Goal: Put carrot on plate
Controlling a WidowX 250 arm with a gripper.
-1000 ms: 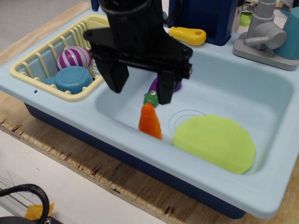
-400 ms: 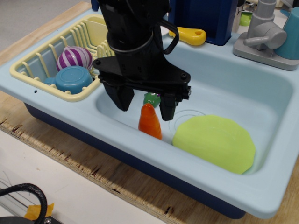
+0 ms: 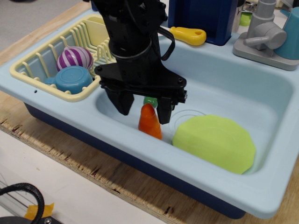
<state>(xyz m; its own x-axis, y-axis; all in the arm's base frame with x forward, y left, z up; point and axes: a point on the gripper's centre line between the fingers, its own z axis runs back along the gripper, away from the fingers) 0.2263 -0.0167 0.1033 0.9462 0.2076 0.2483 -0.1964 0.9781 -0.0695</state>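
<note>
The orange carrot (image 3: 150,123) stands in the light-blue toy sink (image 3: 224,84), leaning on its front wall. The lime-green plate (image 3: 215,142) lies flat on the sink floor just right of it. My black gripper (image 3: 145,108) is low over the carrot, jaws open, one finger (image 3: 124,102) to its left and one finger (image 3: 165,111) to its right. The fingers straddle the carrot's upper part; whether they touch it I cannot tell.
A yellow dish rack (image 3: 60,60) at left holds a blue bowl (image 3: 74,78) and a purple striped ball (image 3: 74,58). A yellow-handled tool (image 3: 188,35) lies on the back rim. A grey faucet (image 3: 264,35) stands back right. The purple eggplant is hidden behind my arm.
My gripper has come down and slightly forward, from above the carrot and eggplant to straddling the carrot. The carrot and plate have not moved.
</note>
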